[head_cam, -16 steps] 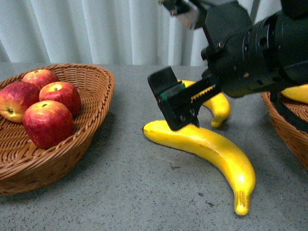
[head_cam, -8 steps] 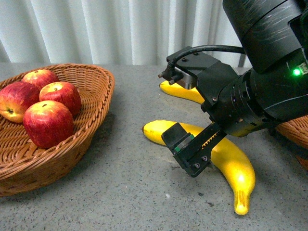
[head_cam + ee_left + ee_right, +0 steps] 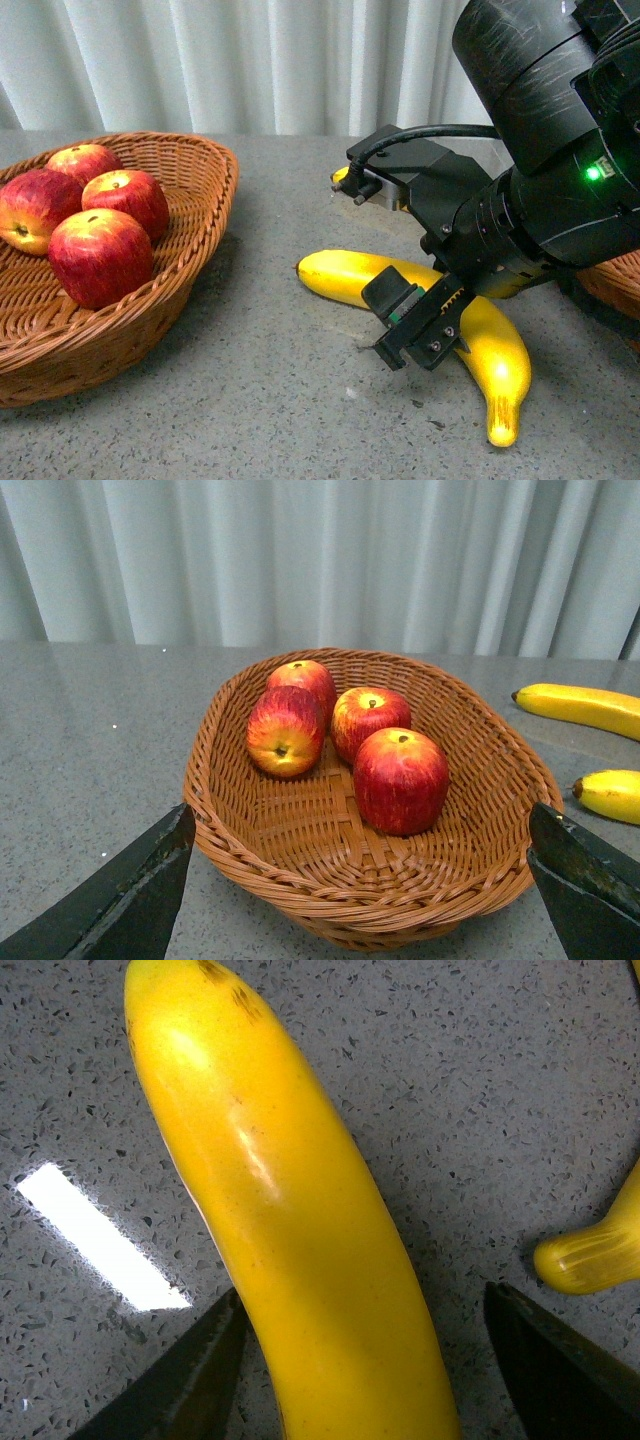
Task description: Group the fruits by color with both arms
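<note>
A long, curved, bright-yellow banana, smooth and waxy with a brownish tip, lies on the grey speckled tabletop. The bulky black right gripper stands over the banana's middle with its jaws apart, one dark finger on either side (the right wrist view shows one finger just beside the skin and the other clear of it, nothing clamped). Four glossy red apples with yellow streaks sit in the oval woven wicker basket at the left. The left gripper faces this basket with its jaws spread wide. Half a second ago the right gripper was higher and nearer the banana's blunt end; it has since sunk and slid along the fruit. The arm now hides all but the tip of a second yellow banana behind it. The fruit itself has not shifted.
</note>
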You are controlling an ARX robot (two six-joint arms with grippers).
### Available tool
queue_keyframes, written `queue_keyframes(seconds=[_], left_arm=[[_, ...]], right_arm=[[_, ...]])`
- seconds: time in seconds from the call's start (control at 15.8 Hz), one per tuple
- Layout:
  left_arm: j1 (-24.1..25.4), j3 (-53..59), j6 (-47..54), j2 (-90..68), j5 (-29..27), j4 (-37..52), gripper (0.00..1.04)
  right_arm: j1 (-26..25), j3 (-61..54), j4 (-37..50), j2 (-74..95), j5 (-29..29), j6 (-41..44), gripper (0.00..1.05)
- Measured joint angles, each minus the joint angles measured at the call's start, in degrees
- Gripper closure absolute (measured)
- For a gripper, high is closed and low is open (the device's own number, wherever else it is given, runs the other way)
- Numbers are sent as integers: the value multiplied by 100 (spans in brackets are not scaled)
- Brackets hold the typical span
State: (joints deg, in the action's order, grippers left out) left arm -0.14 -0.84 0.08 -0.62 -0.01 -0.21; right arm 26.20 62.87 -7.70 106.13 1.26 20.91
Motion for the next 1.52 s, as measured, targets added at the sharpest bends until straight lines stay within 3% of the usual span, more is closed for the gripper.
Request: queue_keyframes(seconds=[0.13, 0.25, 0.44, 0.57, 0.63, 0.82, 0.95, 1.08, 1.46, 1.52], left_arm=[[0, 0, 2, 0, 0, 0, 7], [0, 0, 0, 0, -2, 2, 7], [0, 0, 0, 0, 0, 0, 7], [0, 0, 0, 0, -2, 0, 7], [0, 0, 2, 0, 0, 2, 7], [0, 0, 2, 0, 0, 0, 7], [0, 0, 2, 0, 0, 0, 7], [0, 0, 2, 0, 0, 0, 7], [0, 0, 2, 0, 0, 0, 7], [0, 0, 2, 0, -2, 0, 7]], right_arm=[[-2, 0, 52, 0, 13, -7, 56], [-83, 0, 90, -24, 109, -81, 69], [-439, 52, 214, -525, 695, -581, 70], [-999, 129, 501, -1283, 951, -911, 70], [-1582, 17, 957, -1751, 874, -811, 70], [-3150, -715, 621, -2188, 1062, 105, 70], [-3593, -1021, 369, -2302, 1314, 562, 70], [-3722, -1235, 323, -2535, 1453, 944, 70], [-3084, -872, 212, -2640, 1355, 1056, 8], [-2887, -680, 306, -2577, 1266, 968, 5]])
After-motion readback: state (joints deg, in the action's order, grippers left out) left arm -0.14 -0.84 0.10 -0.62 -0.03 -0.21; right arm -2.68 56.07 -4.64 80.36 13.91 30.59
